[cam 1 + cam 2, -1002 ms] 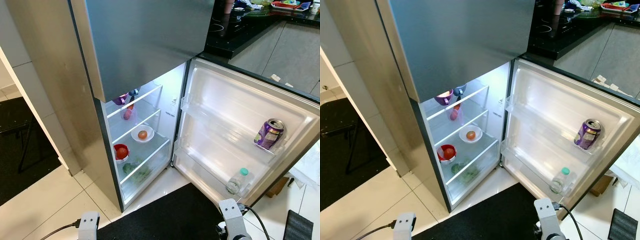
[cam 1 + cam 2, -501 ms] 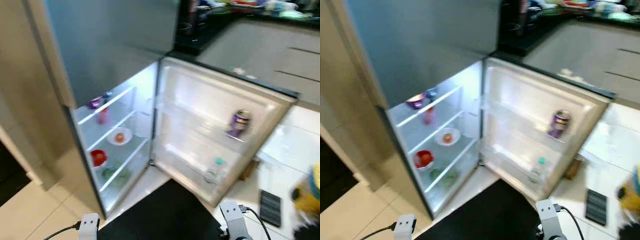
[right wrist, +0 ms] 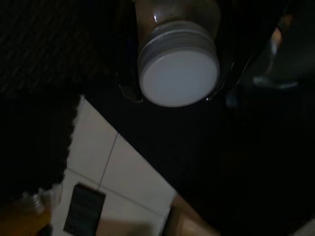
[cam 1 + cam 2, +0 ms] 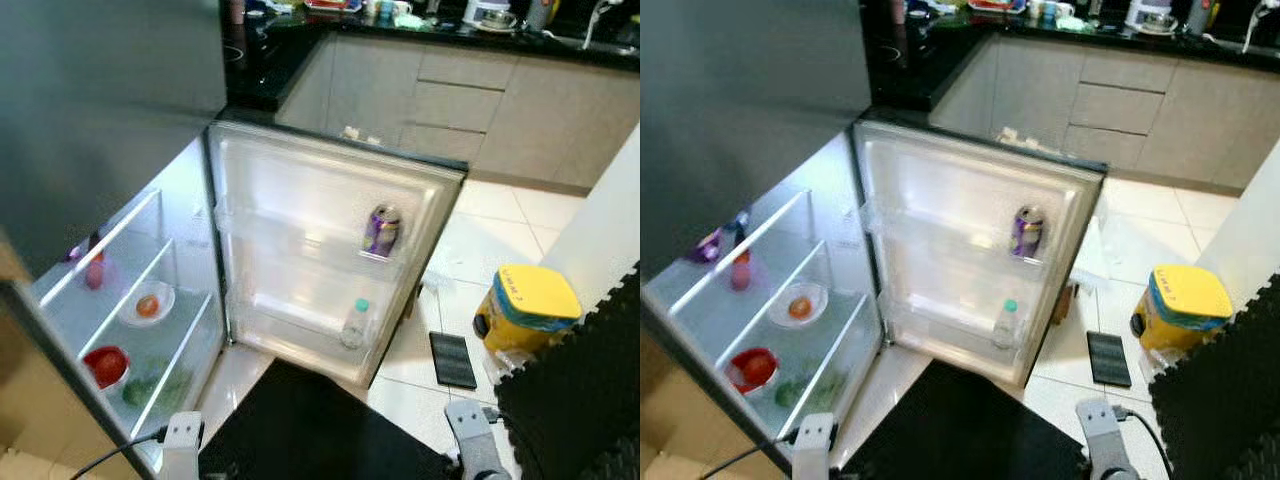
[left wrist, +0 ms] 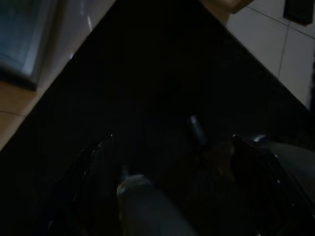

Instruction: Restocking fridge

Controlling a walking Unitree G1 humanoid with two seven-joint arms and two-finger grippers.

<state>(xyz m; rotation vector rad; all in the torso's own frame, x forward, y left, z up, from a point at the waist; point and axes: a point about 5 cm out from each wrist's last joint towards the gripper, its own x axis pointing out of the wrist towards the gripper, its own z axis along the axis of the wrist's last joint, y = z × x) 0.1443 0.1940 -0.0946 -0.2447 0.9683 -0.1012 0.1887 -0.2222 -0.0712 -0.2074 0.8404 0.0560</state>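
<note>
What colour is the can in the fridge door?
Purple can, seen best in the left eye view.

White tiled floor (image 4: 470, 215) carried a black mat (image 4: 310, 430) at six o'clock, a yellow-lidded tub (image 4: 525, 308) and flat dark rectangular device (image 4: 452, 359) at four o'clock.

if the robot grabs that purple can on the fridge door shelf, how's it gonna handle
The purple can stands upright on the open door's upper shelf, so it probably lifts straight out. Its smooth metal side looks slippery and likely dents under a hard pincer squeeze. Being round, it would probably roll if knocked over. Its weight cannot be judged.
</note>
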